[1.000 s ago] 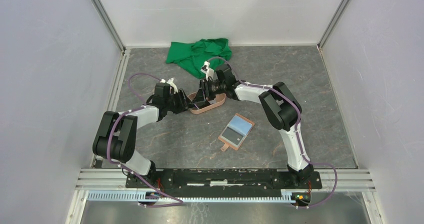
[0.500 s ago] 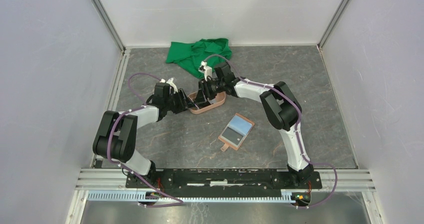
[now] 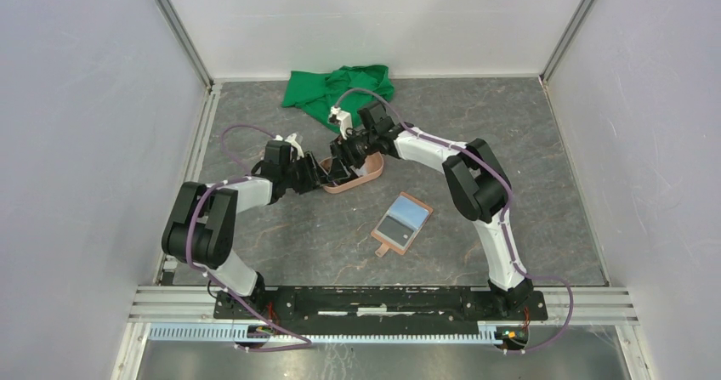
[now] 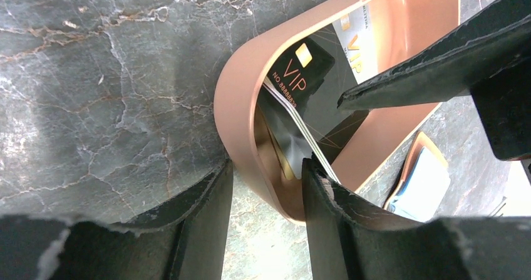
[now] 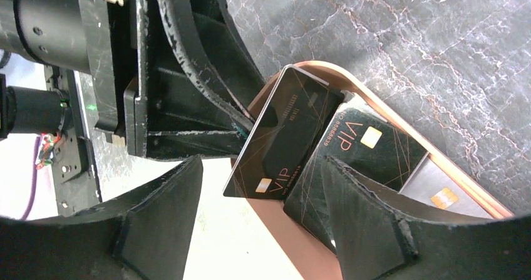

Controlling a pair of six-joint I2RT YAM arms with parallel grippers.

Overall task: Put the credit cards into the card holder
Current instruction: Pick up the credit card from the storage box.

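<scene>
Tray (image 3: 367, 176) mid-table — cards (image 5: 357, 143) inside
Cloth (image 3: 338, 89) lies behind it; card holder (image 3: 403, 224) in front, to its right.

Grey stone-look table (image 3: 527, 150) with pale cracks. Green cloth (image 3: 336, 91) bunched up at the far edge. Pink oval tray (image 3: 355, 176) near the middle, just in front of the cloth, with dark cards inside. Brown card holder (image 3: 401, 224) lying open and flat, nearer the front, a little apart from the tray, a light blue card (image 3: 411, 216) on it
</scene>
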